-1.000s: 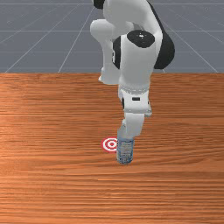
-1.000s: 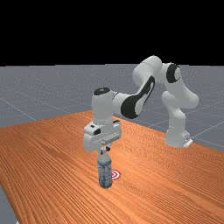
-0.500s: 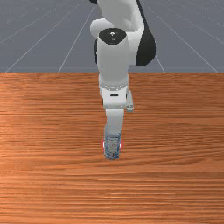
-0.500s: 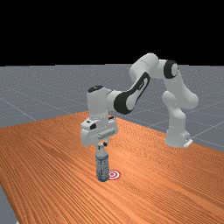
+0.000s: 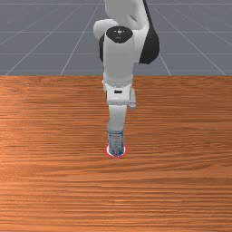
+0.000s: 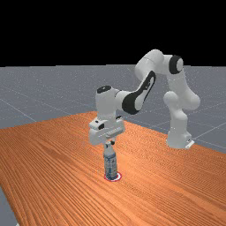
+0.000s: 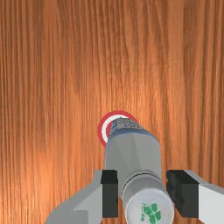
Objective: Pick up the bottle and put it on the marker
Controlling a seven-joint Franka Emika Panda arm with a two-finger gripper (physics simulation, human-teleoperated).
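Note:
In the far view my gripper [image 6: 109,143] holds the upright bottle [image 6: 111,165] by its neck. The bottle's base covers the middle of the round red-and-white marker [image 6: 118,177]; whether it touches the marker I cannot tell. From the front, the blue-grey bottle [image 5: 116,142] stands over the marker [image 5: 123,152], whose rim shows around the base. In the wrist view my gripper [image 7: 142,193] is shut on the bottle [image 7: 133,153], a dark pad at either side below the white cap with its green print. Part of the marker's ring [image 7: 103,131] shows past the base.
Orange-brown wooden table [image 5: 50,136] surrounds the marker. The arm's base [image 6: 178,140] stands on the table at the far view's right.
My hand and the bottle first moved to the front view's left, then away from the front camera and to the far view's right. The bottle's base now covers the marker's middle.

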